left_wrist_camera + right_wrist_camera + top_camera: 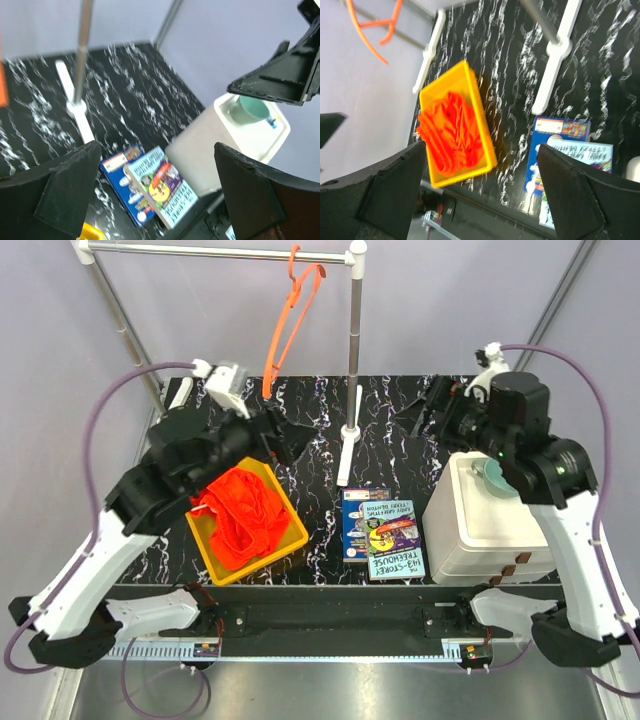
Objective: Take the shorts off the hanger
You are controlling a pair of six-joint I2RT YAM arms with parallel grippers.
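While shorts (245, 515) fill yellow tray (262, 562) on marbled table (322, 512), left gripper (156, 149), right gripper (481, 147) gape wide; lilac walls (450, 300).

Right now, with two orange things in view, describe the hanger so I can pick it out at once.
Find the grey metal rail across the back of the table. The hanger hangs from it by its hook, near the right end. It is a thin, bare open frame, unlike the shorts, soft fabric crumpled in the yellow tray below.

Black-and-white arms (75, 575), purple cables (96, 412)
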